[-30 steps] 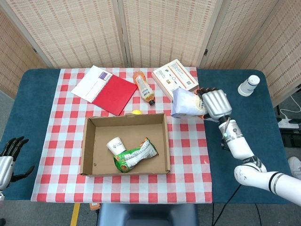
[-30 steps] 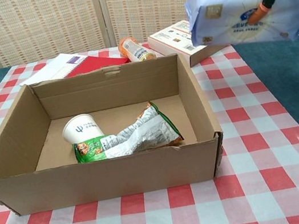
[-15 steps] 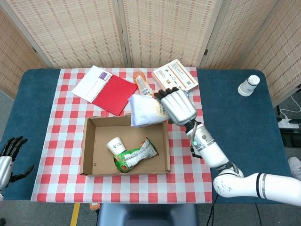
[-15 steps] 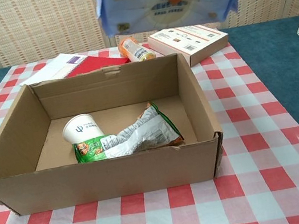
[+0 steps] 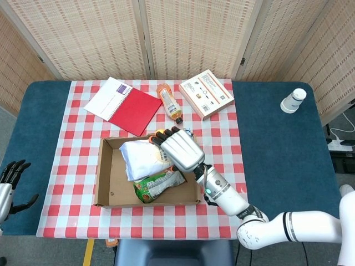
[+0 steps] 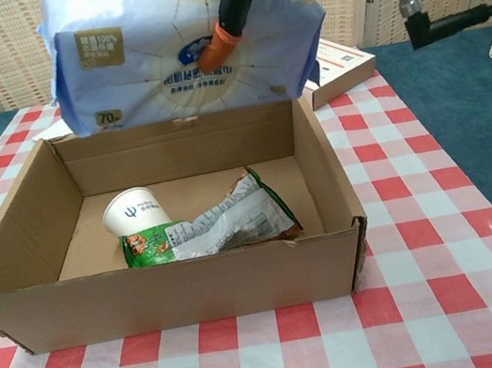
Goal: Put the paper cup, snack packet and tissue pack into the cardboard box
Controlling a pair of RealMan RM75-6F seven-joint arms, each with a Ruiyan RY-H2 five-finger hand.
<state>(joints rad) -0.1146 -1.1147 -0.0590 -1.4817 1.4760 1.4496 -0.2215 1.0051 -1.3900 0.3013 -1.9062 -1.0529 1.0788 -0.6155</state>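
My right hand [image 5: 178, 149] grips the white and blue tissue pack [image 5: 141, 159] [image 6: 175, 49] and holds it in the air over the open cardboard box [image 5: 105, 188] [image 6: 188, 289]. In the box the paper cup [image 6: 135, 215] lies on its side with the green snack packet [image 6: 221, 228] [image 5: 158, 185] against it. From the head view the tissue pack hides the cup. My left hand [image 5: 10, 183] hangs open off the table's left edge, far from the box.
Behind the box lie a red notebook [image 5: 125, 106], an orange bottle [image 5: 170, 101] and a flat printed carton [image 5: 206, 94]. A stack of paper cups [image 5: 293, 100] stands on the blue cloth at the far right. A small yellow thing [image 5: 161, 132] sits behind the box's back wall.
My right hand has carried the tissue pack leftward and toward me, from beside the printed carton to above the box. The left hand stayed put.
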